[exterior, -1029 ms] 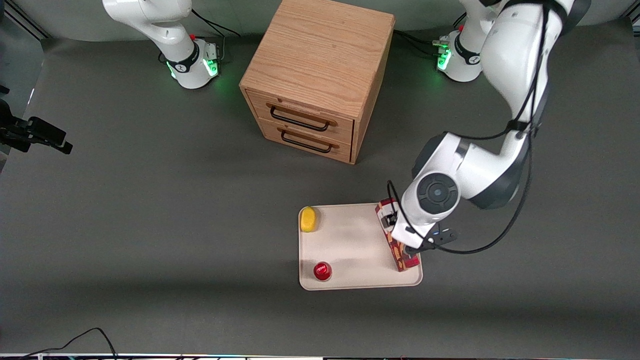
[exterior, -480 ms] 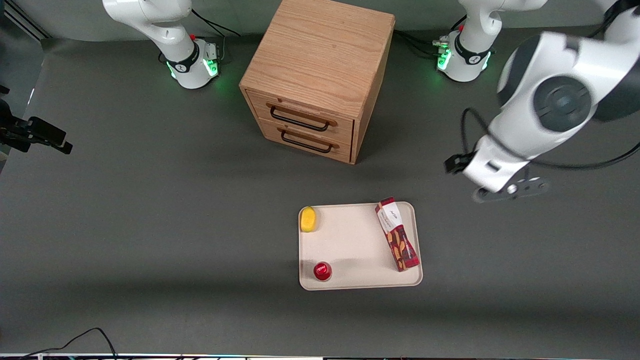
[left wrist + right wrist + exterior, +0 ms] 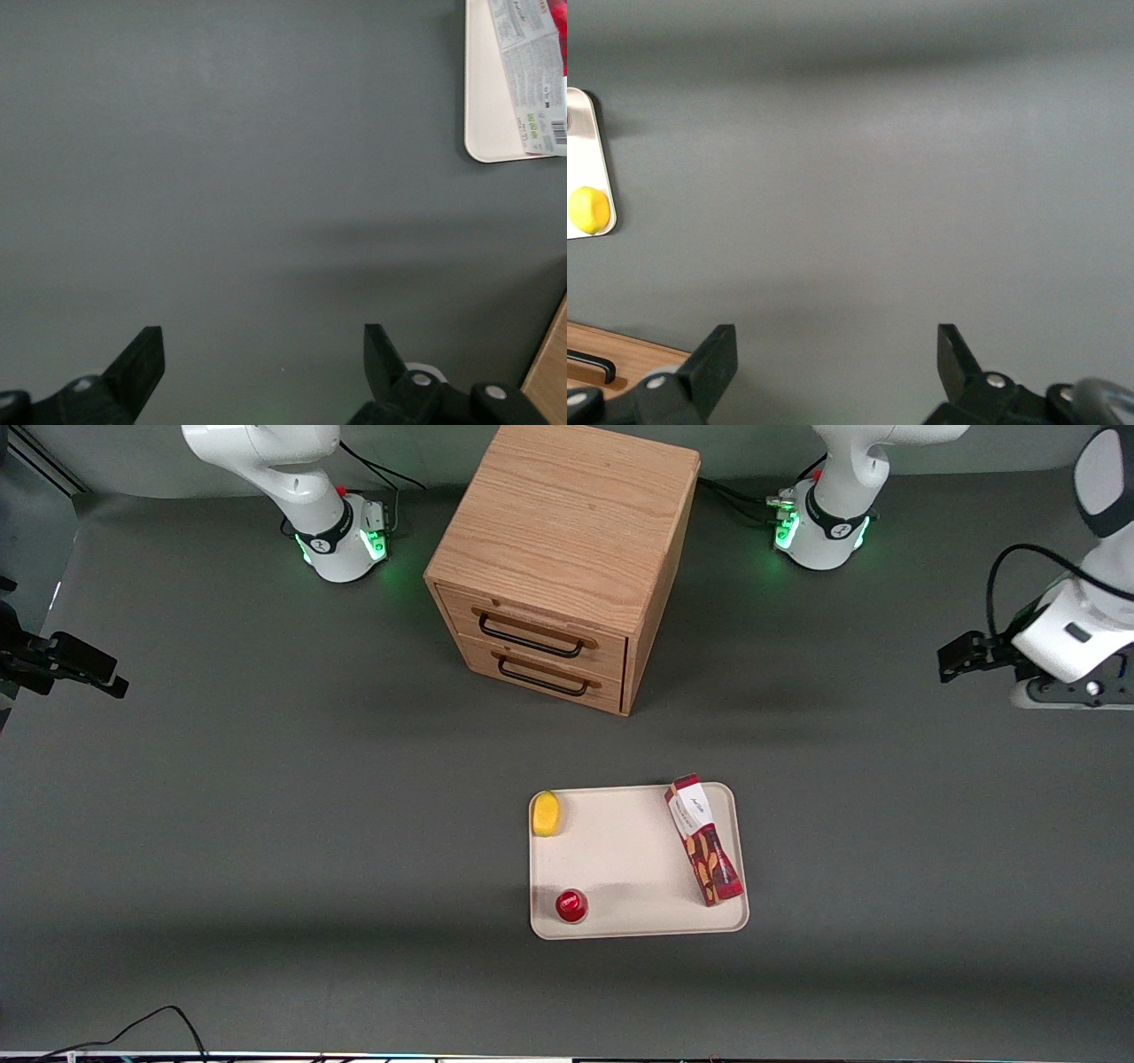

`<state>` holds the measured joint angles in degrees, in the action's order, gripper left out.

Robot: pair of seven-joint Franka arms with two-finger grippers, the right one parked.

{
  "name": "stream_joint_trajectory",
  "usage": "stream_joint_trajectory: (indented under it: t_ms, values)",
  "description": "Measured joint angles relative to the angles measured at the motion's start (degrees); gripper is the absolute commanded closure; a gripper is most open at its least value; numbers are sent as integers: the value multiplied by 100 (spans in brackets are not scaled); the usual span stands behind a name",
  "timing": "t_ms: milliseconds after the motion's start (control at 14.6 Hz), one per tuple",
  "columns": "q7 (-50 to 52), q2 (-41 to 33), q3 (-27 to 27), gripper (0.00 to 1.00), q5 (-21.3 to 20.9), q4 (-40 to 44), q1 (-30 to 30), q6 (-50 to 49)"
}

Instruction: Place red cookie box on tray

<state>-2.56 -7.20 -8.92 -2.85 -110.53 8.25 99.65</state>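
The red cookie box (image 3: 704, 840) lies flat on the cream tray (image 3: 629, 859), along the tray's edge toward the working arm's end, white label end pointing toward the cabinet. Nothing holds it. My left gripper (image 3: 955, 662) is up in the air well off the tray, toward the working arm's end of the table, farther from the front camera than the tray. In the left wrist view the gripper (image 3: 261, 359) is open and empty over bare mat, with a corner of the tray (image 3: 483, 106) and the box's label end (image 3: 532, 62) showing.
A yellow lemon (image 3: 547, 813) and a small round red-capped object (image 3: 571, 905) also sit on the tray. A wooden two-drawer cabinet (image 3: 567, 558) stands farther from the front camera than the tray. Dark grey mat covers the table.
One second ago the gripper was down on the box on the tray. It has let go, risen and swung away toward the working arm's end; the box stays on the tray.
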Motion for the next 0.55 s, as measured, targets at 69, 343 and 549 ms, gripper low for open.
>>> stream_joint_trajectory:
  t_ms: [69, 343, 549]
  values:
    - [-50, -2, -96, 0, 2, -14, 0, 25]
    - [-88, 23, -215, 0, 8, -13, 3, 93]
    - [-88, 37, -215, 0, 11, 1, 10, 94]
